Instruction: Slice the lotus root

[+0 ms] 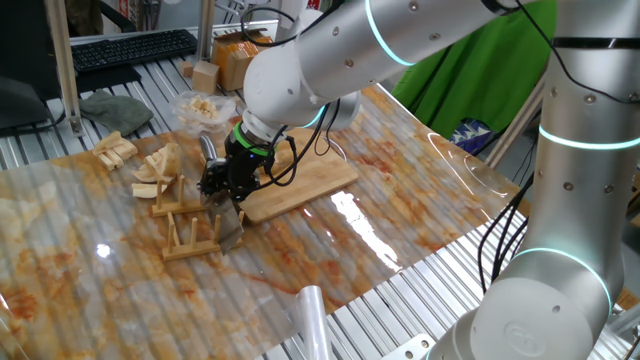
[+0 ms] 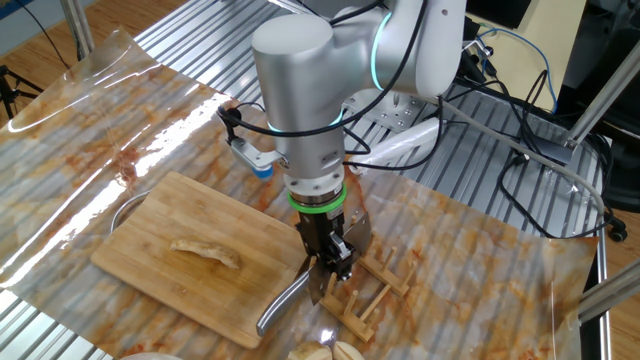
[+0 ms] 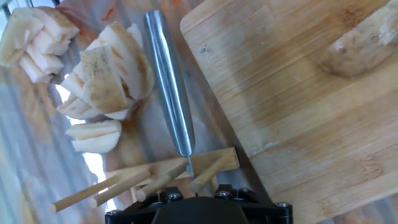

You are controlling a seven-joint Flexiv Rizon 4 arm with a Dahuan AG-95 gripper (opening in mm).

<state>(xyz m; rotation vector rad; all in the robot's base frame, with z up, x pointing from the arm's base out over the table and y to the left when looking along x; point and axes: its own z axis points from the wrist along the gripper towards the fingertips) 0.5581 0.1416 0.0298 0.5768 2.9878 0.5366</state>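
The lotus root [image 2: 205, 253], a small pale beige piece, lies in the middle of the wooden cutting board [image 2: 150, 230]; the hand view has it at the upper right [image 3: 360, 43]. My gripper [image 2: 330, 268] hangs slightly tilted at the board's corner, low over the wooden dowel rack [image 2: 372, 292]. A knife sits in that rack, with its steel handle [image 3: 168, 74] pointing away from the gripper and its blade [image 1: 232, 232] under the fingers. The fingers straddle the knife partway along its blade. Whether they press on it does not show.
Tan wedge-shaped pieces lie in piles [image 1: 160, 165] [image 1: 115, 150] beside the rack, close to the knife handle [image 3: 112, 71]. A clear plastic bowl of pale bits [image 1: 203, 108], a cardboard box [image 1: 240, 55] and a keyboard [image 1: 130, 48] stand behind. A shiny plastic sheet [image 1: 400, 230] covers the table.
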